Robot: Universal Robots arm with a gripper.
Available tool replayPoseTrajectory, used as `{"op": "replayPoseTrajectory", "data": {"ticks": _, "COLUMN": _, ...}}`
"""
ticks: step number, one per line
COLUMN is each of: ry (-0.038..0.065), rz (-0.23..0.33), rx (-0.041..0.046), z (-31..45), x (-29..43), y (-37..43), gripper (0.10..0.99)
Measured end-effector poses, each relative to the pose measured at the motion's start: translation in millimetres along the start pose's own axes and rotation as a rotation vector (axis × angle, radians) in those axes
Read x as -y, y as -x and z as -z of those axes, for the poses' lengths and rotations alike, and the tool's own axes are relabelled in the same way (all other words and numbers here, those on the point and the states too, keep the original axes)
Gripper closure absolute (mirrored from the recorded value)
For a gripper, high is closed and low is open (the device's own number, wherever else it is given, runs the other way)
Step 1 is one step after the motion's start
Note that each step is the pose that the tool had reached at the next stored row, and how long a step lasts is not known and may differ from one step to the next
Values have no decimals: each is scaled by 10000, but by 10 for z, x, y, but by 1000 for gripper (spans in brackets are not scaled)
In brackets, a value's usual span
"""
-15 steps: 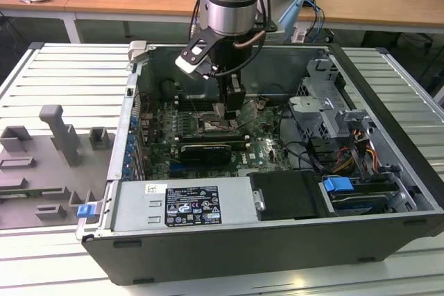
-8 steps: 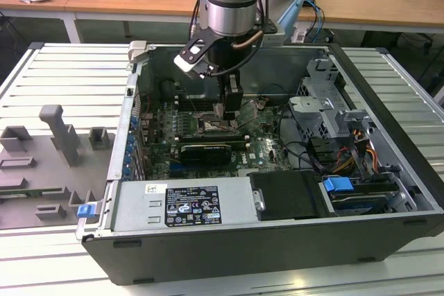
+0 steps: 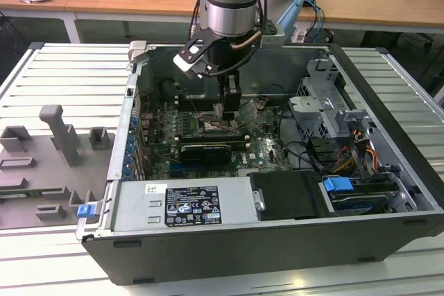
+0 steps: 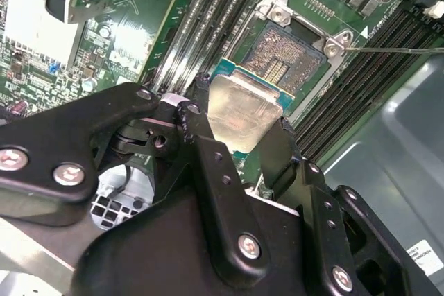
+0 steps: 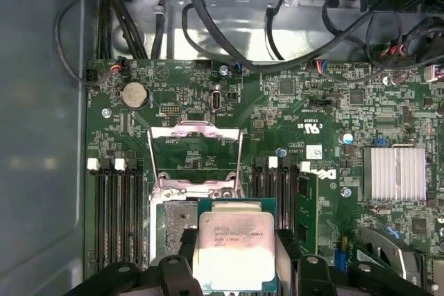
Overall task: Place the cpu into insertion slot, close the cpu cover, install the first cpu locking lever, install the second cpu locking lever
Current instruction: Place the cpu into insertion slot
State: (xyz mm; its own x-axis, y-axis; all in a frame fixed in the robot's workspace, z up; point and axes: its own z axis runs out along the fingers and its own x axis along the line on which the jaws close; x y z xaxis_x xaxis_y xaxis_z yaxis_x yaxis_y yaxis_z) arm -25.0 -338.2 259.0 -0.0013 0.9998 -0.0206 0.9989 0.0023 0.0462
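My gripper (image 3: 229, 107) reaches down into the open computer case over the motherboard and is shut on the cpu (image 4: 239, 110), a pale silver square chip held tilted between the black fingers (image 4: 192, 117). In the first wrist view the cpu (image 5: 234, 246) hangs just above and partly beside the insertion slot (image 5: 168, 221), overlapping its edge. The insertion slot (image 4: 284, 57) lies open, its dark contact field showing. The cpu cover (image 5: 196, 129), a silver frame with a cut-out middle, is flipped open beyond the slot. A thin lever rod (image 4: 395, 49) sticks out from the socket's corner.
Long black memory slots (image 5: 118, 213) flank the socket on both sides. A black expansion card (image 3: 205, 152) lies near it, with a finned heat sink (image 5: 394, 172) further off. Cables (image 5: 229, 39) run above the board. The drive cage (image 3: 326, 112) and power supply (image 3: 187, 206) line the case walls.
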Motion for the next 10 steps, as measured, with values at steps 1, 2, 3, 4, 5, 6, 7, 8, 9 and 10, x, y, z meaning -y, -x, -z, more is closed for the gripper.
{"op": "replayPoseTrajectory", "data": {"ticks": 1, "ry": 1, "rz": 0, "rx": 0, "z": -9, "x": 2, "y": -2, "gripper": 561}}
{"op": "replayPoseTrajectory", "data": {"ticks": 2, "ry": 16, "rz": 4, "rx": 0, "z": -30, "x": 26, "y": -6, "gripper": 561}}
{"op": "replayPoseTrajectory", "data": {"ticks": 3, "ry": 32, "rz": 15, "rx": -1, "z": -50, "x": 46, "y": -14, "gripper": 561}}
{"op": "replayPoseTrajectory", "data": {"ticks": 4, "ry": 35, "rz": 24, "rx": -1, "z": -63, "x": 54, "y": -19, "gripper": 561}}
{"op": "replayPoseTrajectory", "data": {"ticks": 5, "ry": 37, "rz": 34, "rx": -2, "z": -76, "x": 64, "y": -25, "gripper": 561}}
{"op": "replayPoseTrajectory", "data": {"ticks": 6, "ry": 41, "rz": 71, "rx": -4, "z": -107, "x": 85, "y": -36, "gripper": 561}}
{"op": "replayPoseTrajectory", "data": {"ticks": 7, "ry": 42, "rz": 96, "rx": -6, "z": -130, "x": 92, "y": -46, "gripper": 561}}
{"op": "replayPoseTrajectory", "data": {"ticks": 8, "ry": 42, "rz": 112, "rx": -6, "z": -146, "x": 95, "y": -57, "gripper": 561}}
{"op": "replayPoseTrajectory", "data": {"ticks": 9, "ry": 41, "rz": 130, "rx": -6, "z": -163, "x": 98, "y": -69, "gripper": 561}}
{"op": "replayPoseTrajectory", "data": {"ticks": 10, "ry": 42, "rz": 146, "rx": -8, "z": -178, "x": 101, "y": -79, "gripper": 561}}
